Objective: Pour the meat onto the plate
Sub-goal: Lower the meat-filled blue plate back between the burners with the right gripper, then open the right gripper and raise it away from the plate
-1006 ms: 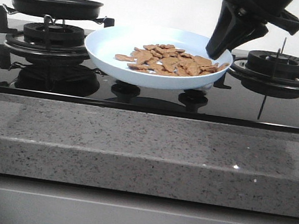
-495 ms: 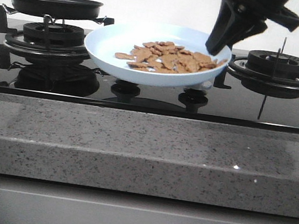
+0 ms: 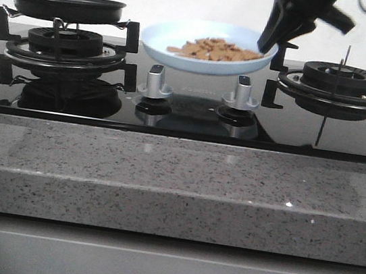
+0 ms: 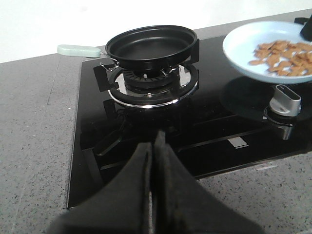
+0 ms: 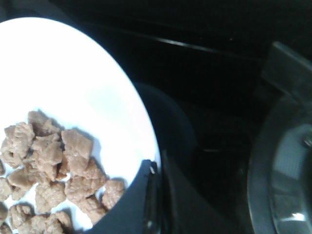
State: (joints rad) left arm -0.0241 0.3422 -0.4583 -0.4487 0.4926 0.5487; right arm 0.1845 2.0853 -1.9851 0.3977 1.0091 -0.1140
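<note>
Landmark = plate (image 3: 181, 56), pale blue, held up off the stove glass (image 3: 192, 118), roughly level, above the two silver knobs (image 3: 156, 79).

Far left of plate: black pan (image 3: 68, 6) sits on the left burner (image 3: 65, 44), pale green handle (image 4: 78, 49) sticking out away from the plate. Pan interior looks bare in the left wrist view.

Left gripper (image 4: 155, 146) is well apart from the plate, nearer the stone counter (image 3: 176, 184) edge than the plate is; fingers pressed together w/ nothing between them.

On the plate: meat (image 3: 212, 48), tan chunks heaped toward the plate's right half, close to the rim.

Right edge of plate: right gripper (image 5: 157, 195) clamps the rim, fingers clenched on it, one finger over the inner surface just beside the meat.

Right of plate: second burner (image 3: 341, 81), nothing on it.
</note>
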